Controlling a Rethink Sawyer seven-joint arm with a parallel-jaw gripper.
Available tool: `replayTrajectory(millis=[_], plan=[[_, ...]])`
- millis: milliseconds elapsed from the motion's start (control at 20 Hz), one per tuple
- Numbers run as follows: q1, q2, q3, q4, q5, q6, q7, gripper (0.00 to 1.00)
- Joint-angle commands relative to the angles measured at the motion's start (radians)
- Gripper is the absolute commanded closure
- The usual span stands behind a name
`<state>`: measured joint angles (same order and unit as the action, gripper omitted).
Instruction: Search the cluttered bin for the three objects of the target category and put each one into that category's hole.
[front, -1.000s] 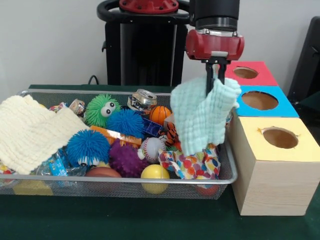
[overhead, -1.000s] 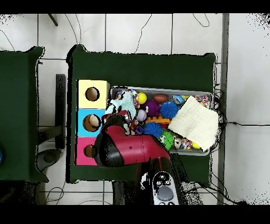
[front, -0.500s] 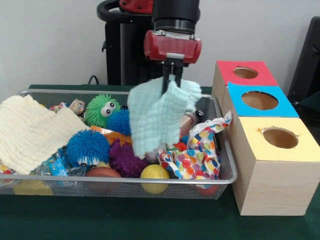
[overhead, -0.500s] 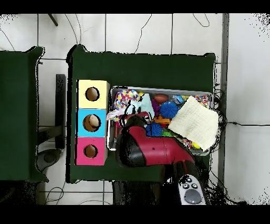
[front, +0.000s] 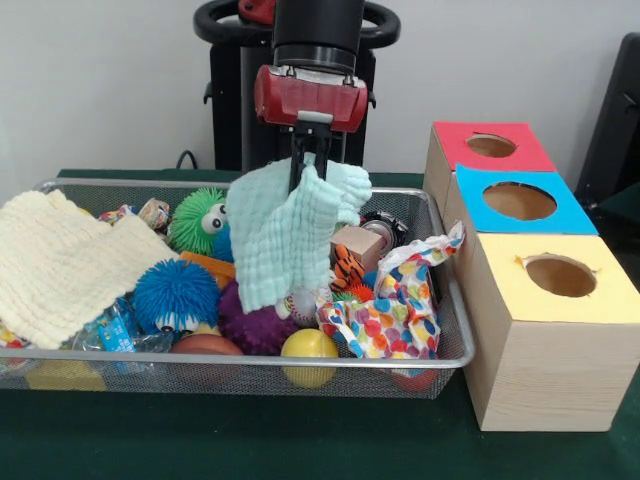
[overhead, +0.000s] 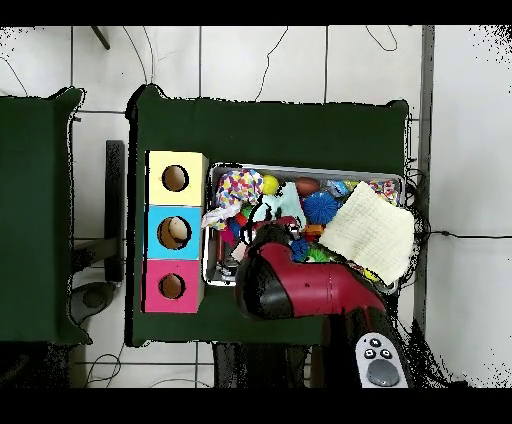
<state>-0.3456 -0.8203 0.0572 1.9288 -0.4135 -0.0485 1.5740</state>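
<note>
Shifted farther from the boxes (front: 535, 265), gripper (front: 306, 165) dangles mint cloth (front: 290, 235) mid-bin.

The pincer (front: 310, 165) grips a mint cloth (front: 290, 235) above the bin (front: 440, 340)

The wire bin (front: 440, 350) was packed with toys, leaving no bare floor. A mint cloth (front: 285, 235) hung from the gripper (front: 309, 160) above the bin's middle, blocking the way down there. At nine o'clock of it a cream cloth (front: 60, 265) covered that end. At three o'clock the box's (front: 545, 375) three holes stood uncovered, with open air above them.
</note>
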Motion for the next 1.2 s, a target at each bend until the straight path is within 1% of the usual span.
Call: replayTrajectory(millis=[50, 300, 400, 600, 700, 950, 1000, 1100, 1200], plan=[[-0.041, 0.004, 0.076, -0.008, -0.081, 0.074, 0.027, 1.00], [-0.065, -0.013, 0.104, 0.014, -0.086, 0.093, 0.038, 1.00], [-0.061, -0.025, 0.110, 0.022, -0.080, 0.102, 0.048, 1.00], [-0.027, -0.037, 0.093, 0.012, -0.062, 0.120, 0.060, 1.00], [-0.033, -0.040, 0.090, 0.008, -0.068, 0.128, 0.050, 1.00], [-0.089, -0.072, 0.089, 0.021, -0.104, 0.140, 0.010, 1.00], [-0.081, -0.059, 0.070, 0.006, -0.108, 0.128, 0.016, 1.00], [-0.031, 0.006, 0.000, -0.046, -0.108, 0.085, 0.045, 1.00], [-0.004, 0.041, -0.031, -0.061, -0.107, 0.049, 0.062, 1.00]])
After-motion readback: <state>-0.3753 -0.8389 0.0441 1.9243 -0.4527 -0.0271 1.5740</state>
